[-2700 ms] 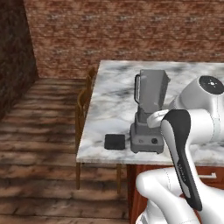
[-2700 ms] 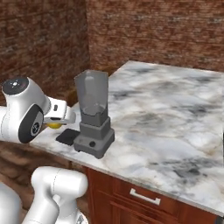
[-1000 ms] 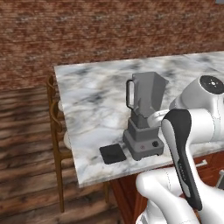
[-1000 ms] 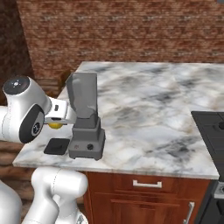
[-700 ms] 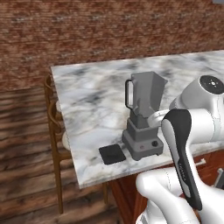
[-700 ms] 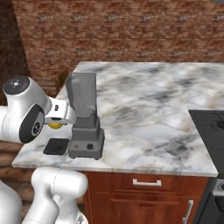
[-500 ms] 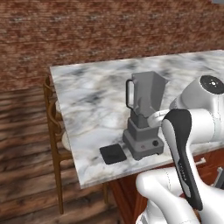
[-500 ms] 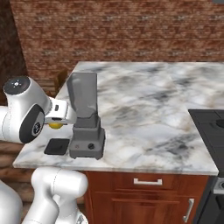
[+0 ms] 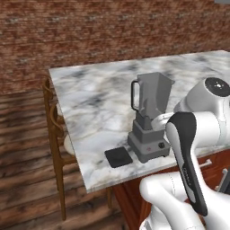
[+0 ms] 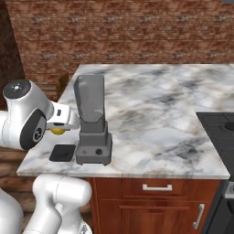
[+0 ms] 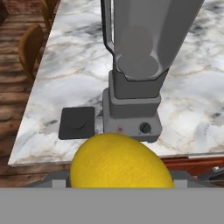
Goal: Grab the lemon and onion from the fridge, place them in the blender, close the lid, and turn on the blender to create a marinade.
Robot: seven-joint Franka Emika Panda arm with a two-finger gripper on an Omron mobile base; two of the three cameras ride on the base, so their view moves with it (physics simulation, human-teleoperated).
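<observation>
Left base view: the whole picture has slid since a few seconds ago, so the base has driven and swung round the worktop (image 9: 90, 103); in the last second it has almost settled. The blender (image 9: 149, 117) stands near the worktop's front edge, jar open, with the lid (image 9: 118, 157) lying flat just beside its base on the left, close to the front left corner. A chair (image 9: 56, 134) stands off the left edge. Blender and lid themselves seem not to have moved.

Right base view: the same drift of the camera, now nearly stopped. The lemon (image 10: 57, 131) peeks out beyond the wrist, near the left edge of the worktop and beside the blender's base, below the jar's mouth.

Hand view: the lemon fills the lower middle, pinched in the end effector (image 11: 121, 183), whose tips it hides. Blender and lid lie straight ahead.

Judgement: the carry is about over; next the lemon must be raised over the open jar and dropped in. The onion is yet to be fetched.
</observation>
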